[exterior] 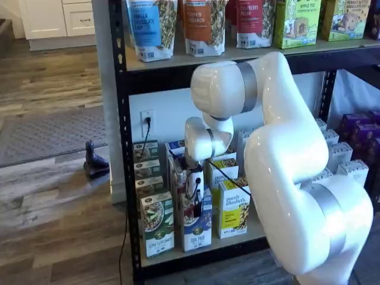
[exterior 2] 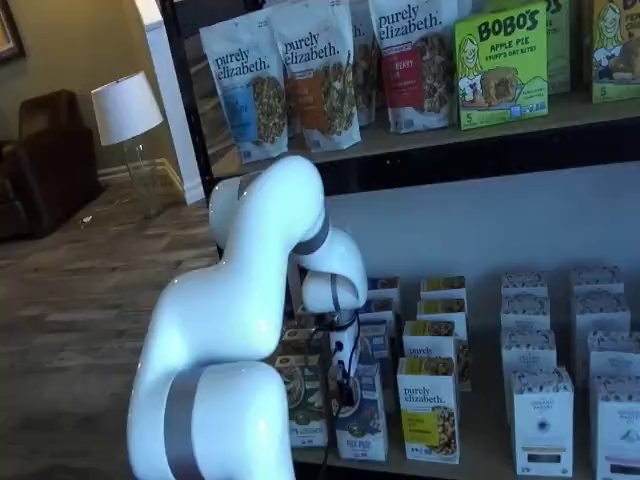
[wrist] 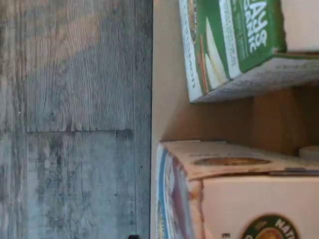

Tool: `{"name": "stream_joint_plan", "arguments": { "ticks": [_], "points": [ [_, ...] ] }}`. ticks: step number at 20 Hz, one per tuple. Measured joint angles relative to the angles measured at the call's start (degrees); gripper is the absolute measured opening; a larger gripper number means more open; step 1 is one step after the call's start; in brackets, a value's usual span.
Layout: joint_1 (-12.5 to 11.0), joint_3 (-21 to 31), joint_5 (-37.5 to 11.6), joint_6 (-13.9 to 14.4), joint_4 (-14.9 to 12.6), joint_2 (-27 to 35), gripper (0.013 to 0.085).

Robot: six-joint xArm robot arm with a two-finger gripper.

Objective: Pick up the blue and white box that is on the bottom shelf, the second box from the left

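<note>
A white robot arm reaches in front of a black steel rack. Its tool hangs low over the front row of cartons on the bottom shelf, a pale tan board with a black rail along its front edge. In both shelf views the tool's black fingers sit right in front of the upper part of the blue and white box, with a black cable beside them. The fingers are seen against the dark carton and no gap between them can be made out there; they stand spread as wide as they go, and nothing is held between them.

The blue and white box stands upright at the shelf's front edge. Just beside it, toward the shelf's left end, stands a green-and-white carton. On its other side stands a yellow-and-white carton. More cartons of each kind line up behind these, toward the back of the shelf. In a shelf view, further white boxes stand well apart toward the shelf's right end.

The upper shelf board carries standing pouches and a green snack box.

The wrist view, turned on its side, shows grey wood-plank floor, the tan shelf board, the top of the green carton and the top of the blue and white box close to the camera.
</note>
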Motion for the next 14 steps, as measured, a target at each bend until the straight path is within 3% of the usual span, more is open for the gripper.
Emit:
{"name": "stream_joint_plan", "arguments": {
  "ticks": [6, 8, 14],
  "points": [
    [-0.1, 0.3, -0.3, -0.1, 0.0, -0.1, 0.0730],
    [-0.1, 0.6, -0.4, 0.2, -0.4, -0.1, 0.0650],
    [-0.1, 1.5, -1.5, 0.9, -1.1, -0.2, 0.0650]
  ]
}}
